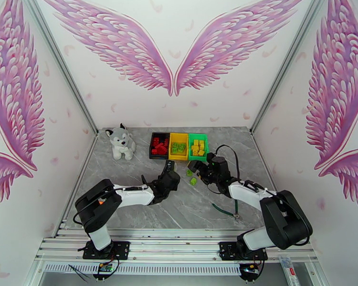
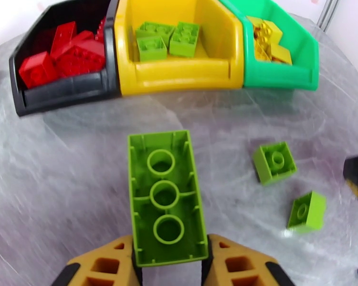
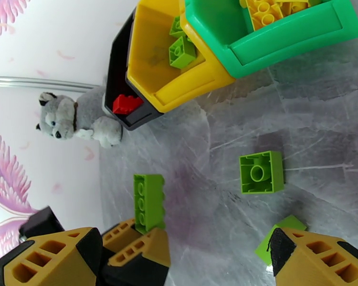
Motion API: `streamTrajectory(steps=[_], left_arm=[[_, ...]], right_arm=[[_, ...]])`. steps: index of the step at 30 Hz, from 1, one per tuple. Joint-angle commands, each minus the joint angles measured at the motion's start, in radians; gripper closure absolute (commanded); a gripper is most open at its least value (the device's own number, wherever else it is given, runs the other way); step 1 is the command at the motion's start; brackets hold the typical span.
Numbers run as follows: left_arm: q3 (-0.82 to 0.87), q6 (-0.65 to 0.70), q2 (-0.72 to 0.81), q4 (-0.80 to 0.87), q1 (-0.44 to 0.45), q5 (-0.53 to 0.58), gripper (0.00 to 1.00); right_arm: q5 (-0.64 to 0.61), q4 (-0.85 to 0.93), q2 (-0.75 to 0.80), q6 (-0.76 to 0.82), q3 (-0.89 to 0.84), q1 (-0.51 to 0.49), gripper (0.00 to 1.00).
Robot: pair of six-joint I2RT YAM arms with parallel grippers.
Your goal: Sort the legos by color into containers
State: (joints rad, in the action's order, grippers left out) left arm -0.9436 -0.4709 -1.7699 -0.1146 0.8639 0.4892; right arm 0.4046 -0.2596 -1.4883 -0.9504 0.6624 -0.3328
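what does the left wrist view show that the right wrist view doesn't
Left wrist: the red bricks heaped in the black bin, and two loose small green bricks in full. Right wrist: the plush husky's face and a pink wing mural. Both: the long green brick clamped in the left gripper, the yellow bin and the green bin.

No legible text, brand, number or sign was found in any view. Nothing readable was seen on the legos (image 2: 167, 196) or the container walls (image 2: 179, 72). A small white strip (image 1: 289, 269) was noted beside the frame rail, with markings too small to be read.
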Motion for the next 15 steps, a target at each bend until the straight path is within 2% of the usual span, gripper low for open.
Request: streamTrajectory(steps=[1,6,12,15], left_arm=[[-0.096,0.084,0.032,0.065,-0.047,-0.057,0.65],[-0.233,0.123,-0.019,0.102,-0.127,-0.148,0.62],[-0.503,0.144,-0.177,0.195,-0.197,-0.271,0.56],[-0.594,0.148,-0.238,0.2,-0.207,-0.321,0.46]], right_arm=[[0.022,-0.033,-0.015,-0.016,0.034,0.015,0.01],[0.026,-0.032,-0.004,-0.016,0.027,0.027,0.01],[0.033,-0.033,0.005,-0.015,0.021,0.038,0.01],[0.042,-0.036,0.002,-0.019,0.022,0.044,0.01]])
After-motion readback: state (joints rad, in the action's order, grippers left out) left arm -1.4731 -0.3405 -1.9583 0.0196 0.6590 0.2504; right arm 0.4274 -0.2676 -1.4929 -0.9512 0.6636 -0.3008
